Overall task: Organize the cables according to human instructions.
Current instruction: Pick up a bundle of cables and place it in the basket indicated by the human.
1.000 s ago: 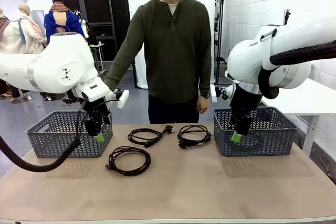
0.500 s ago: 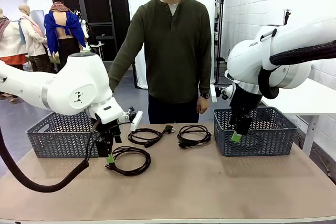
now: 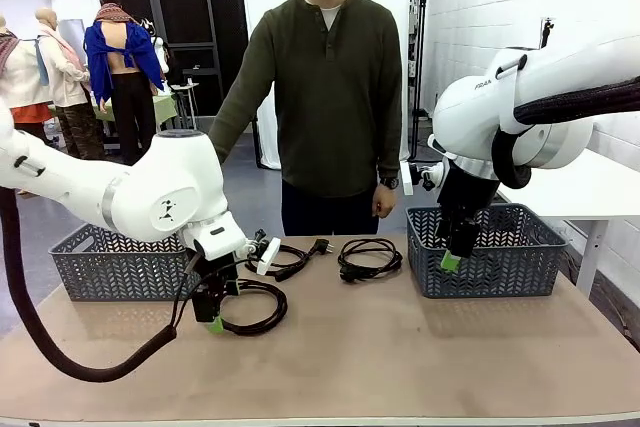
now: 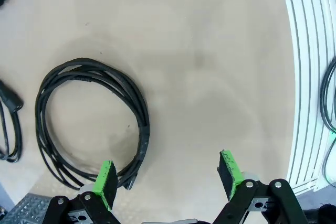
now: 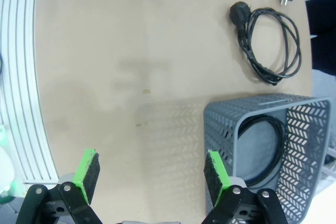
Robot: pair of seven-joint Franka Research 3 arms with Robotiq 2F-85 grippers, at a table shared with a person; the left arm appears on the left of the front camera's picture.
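Three black cable bundles lie on the table: a near one (image 3: 248, 305), a middle one (image 3: 285, 259) and a right one (image 3: 368, 257). My left gripper (image 3: 215, 313) hangs open low over the near cable's left side. In the left wrist view the gripper (image 4: 167, 163) is open, and one green pad (image 4: 105, 179) stands above the edge of that cable (image 4: 142, 114). My right gripper (image 3: 452, 252) stays open, raised in front of the right basket (image 3: 520, 247). The right wrist view shows this gripper (image 5: 150, 161) open, a fourth cable (image 5: 261, 120) inside the basket (image 5: 220, 114), and the right cable (image 5: 273, 40) on the table. The person (image 3: 330, 97) stands behind the table.
A second grey basket (image 3: 100, 262) stands at the table's left. One of the person's hands hangs at their side, off the table. Bare tabletop stretches along the near side and between the cables and the right basket.
My left arm has swung right from the left basket and come down over the near cable. The right arm and the cables have not moved.
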